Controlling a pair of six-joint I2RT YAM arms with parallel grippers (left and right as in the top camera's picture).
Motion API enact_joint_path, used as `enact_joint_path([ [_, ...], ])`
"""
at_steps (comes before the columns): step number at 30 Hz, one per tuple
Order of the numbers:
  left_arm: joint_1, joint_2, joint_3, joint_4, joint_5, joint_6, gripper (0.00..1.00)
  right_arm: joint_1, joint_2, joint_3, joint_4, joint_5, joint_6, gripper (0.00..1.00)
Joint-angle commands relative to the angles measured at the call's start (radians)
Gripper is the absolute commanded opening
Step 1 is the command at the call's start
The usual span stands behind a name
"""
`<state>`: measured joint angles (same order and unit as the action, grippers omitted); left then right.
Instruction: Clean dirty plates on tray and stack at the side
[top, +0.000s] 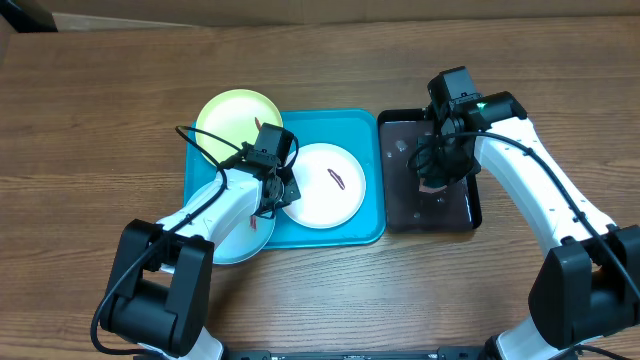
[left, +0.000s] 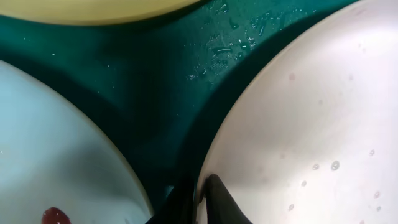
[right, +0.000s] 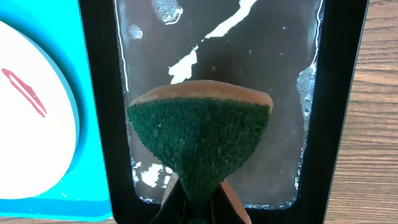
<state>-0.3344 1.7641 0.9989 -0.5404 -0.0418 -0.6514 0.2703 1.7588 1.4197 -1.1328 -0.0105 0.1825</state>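
The turquoise tray (top: 362, 130) lies mid-table. The white plate (top: 330, 190) lies in it with a reddish smear. The pale yellow plate (top: 235, 118) overlaps the tray's far left corner. The light blue plate (top: 238, 235) overlaps its near left edge, partly under my left arm. My left gripper (top: 284, 192) is shut on the white plate's left rim. In the left wrist view its fingers (left: 202, 198) pinch the white plate (left: 311, 124), to the right of the light blue plate (left: 50, 143), with the yellow plate (left: 93, 7) at the top. My right gripper (top: 437, 180) is shut on a green sponge (right: 199, 134).
A glossy black tray (top: 476, 212) holding soapy water stands right of the turquoise tray, and the sponge hangs over it (right: 336, 93). The right wrist view also shows the turquoise tray (right: 93, 180) and the white plate (right: 31, 137). Bare wooden table surrounds both trays.
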Motion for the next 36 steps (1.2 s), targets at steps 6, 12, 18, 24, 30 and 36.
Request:
enact_joint_path([
  [6, -0.006, 0.007, 0.049, -0.010, -0.040, 0.141, 0.07, 0.005, -0.018, 0.006, 0.008, 0.009, 0.000, 0.04],
  [12, -0.006, 0.007, 0.055, -0.017, -0.018, 0.154, 0.14, 0.005, -0.018, 0.006, 0.010, 0.009, 0.000, 0.04],
  [18, -0.006, 0.007, 0.055, -0.024, -0.006, 0.153, 0.18, 0.005, -0.018, 0.006, 0.013, 0.009, 0.000, 0.04],
  [24, -0.006, 0.007, 0.055, -0.032, -0.006, 0.146, 0.04, 0.005, -0.018, 0.006, 0.012, 0.009, 0.000, 0.04],
  [30, -0.006, 0.007, 0.055, -0.032, -0.005, 0.146, 0.10, 0.005, -0.018, 0.021, 0.024, 0.009, 0.000, 0.04],
  [36, -0.005, 0.007, 0.055, -0.031, 0.043, 0.146, 0.04, 0.013, -0.023, 0.088, -0.029, 0.008, -0.001, 0.04],
])
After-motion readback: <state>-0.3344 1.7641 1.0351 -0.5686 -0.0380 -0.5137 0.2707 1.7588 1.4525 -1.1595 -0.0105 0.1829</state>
